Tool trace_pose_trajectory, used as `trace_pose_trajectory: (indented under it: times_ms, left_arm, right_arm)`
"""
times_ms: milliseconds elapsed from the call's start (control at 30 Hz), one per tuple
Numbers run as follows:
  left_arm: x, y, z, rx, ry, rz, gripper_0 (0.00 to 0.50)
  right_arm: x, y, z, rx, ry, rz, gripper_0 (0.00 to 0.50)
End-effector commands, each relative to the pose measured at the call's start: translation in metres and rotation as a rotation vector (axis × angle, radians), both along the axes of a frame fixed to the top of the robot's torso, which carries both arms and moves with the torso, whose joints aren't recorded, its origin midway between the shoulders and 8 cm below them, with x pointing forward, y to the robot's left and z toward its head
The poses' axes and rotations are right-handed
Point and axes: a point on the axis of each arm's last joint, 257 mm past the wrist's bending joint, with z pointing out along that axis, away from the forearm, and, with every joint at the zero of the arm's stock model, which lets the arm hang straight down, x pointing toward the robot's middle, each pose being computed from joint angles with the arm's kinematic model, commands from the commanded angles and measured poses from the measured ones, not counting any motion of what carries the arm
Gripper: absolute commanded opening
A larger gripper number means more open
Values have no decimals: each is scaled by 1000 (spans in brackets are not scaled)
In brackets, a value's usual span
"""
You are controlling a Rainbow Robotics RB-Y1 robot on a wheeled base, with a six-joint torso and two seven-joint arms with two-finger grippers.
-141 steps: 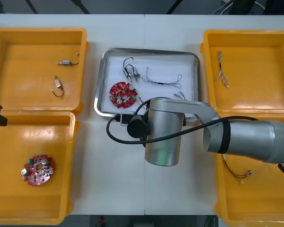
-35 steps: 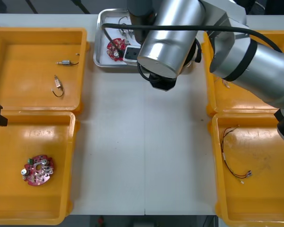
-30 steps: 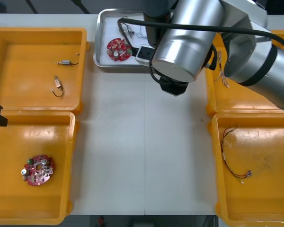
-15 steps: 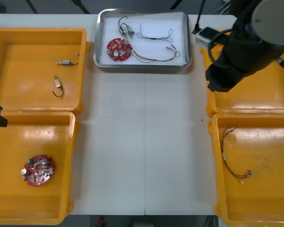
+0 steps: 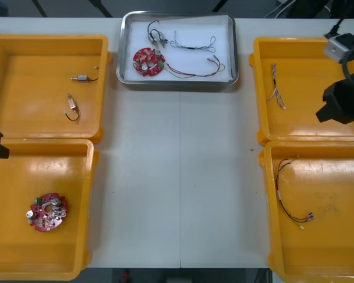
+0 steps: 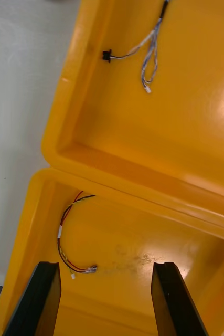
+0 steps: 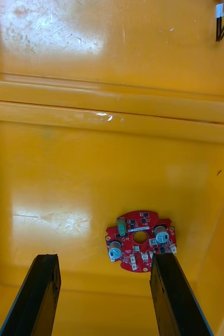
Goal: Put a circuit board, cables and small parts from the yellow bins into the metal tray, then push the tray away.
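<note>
At 12 o'clock on the table (image 5: 177,177), tray (image 5: 177,84) now sits pushed away, holding board (image 5: 145,62), cables (image 5: 192,71), parts (image 5: 160,39). We've pulled right gripper (image 6: 105,270) back to 3 o'clock over the bins (image 5: 307,118), fingers spread, empty. Left gripper (image 7: 104,257) parked at 9, spread too. Task looks done.

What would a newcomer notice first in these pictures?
The metal tray at the far edge of the table, holding a red circuit board and cables. Four yellow bins line its sides. The right end effector hangs open over the right-hand bins, the left end effector open over the near left bin, by a second circuit board.
</note>
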Motion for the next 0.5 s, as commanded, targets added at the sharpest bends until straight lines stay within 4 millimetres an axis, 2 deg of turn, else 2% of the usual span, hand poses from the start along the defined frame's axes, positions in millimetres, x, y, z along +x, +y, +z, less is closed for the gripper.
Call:
trace_pose_trajectory:
  times_ms: [33, 200, 333, 433, 500]
  left_arm:
    - [-5, 10, 9, 54, 0, -22, 500]
    - [-5, 10, 9, 54, 0, -22, 500]
    - [-5, 10, 9, 54, 0, -22, 500]
    - [-5, 10, 9, 54, 0, -22, 500]
    - [-5, 10, 9, 54, 0, -22, 500]
  right_arm:
    - [-16, -43, 8, 52, -27, -124, 500]
    - [-33, -75, -6, 82, -2, -210, 500]
    - [-45, -89, -20, 86, 29, -247, 500]
    - [-55, -100, -39, 72, 65, -283, 500]
    - [-57, -100, -47, 82, 72, -291, 500]
